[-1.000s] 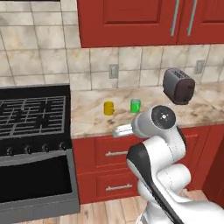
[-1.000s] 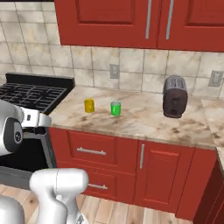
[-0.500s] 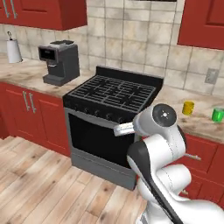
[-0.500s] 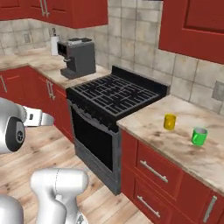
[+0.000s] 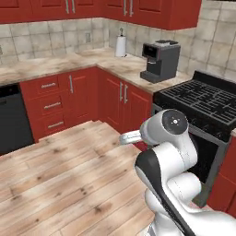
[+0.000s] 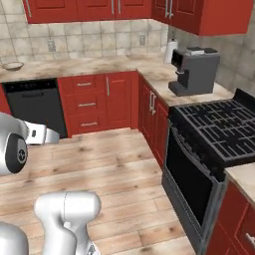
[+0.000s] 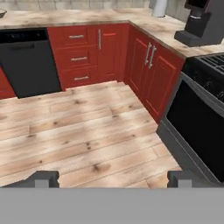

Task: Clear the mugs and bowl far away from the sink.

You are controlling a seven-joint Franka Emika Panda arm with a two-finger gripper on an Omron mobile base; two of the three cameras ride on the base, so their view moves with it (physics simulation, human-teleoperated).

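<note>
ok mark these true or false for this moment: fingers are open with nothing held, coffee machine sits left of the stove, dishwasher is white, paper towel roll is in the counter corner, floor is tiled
1. The fingers are open, nothing between them. True.
2. The coffee machine sits on the counter left of the stove. True.
3. The dishwasher is white. False: it is black.
4. A paper towel roll stands in the counter corner. True.
5. The floor is tiled. False: it is wood planks.

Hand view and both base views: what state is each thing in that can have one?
end effector: open, empty
dishwasher: door shut
base cabinets: doors and drawers shut
oven: door shut
bowl: upright on the counter
paper towel roll: standing upright
</note>
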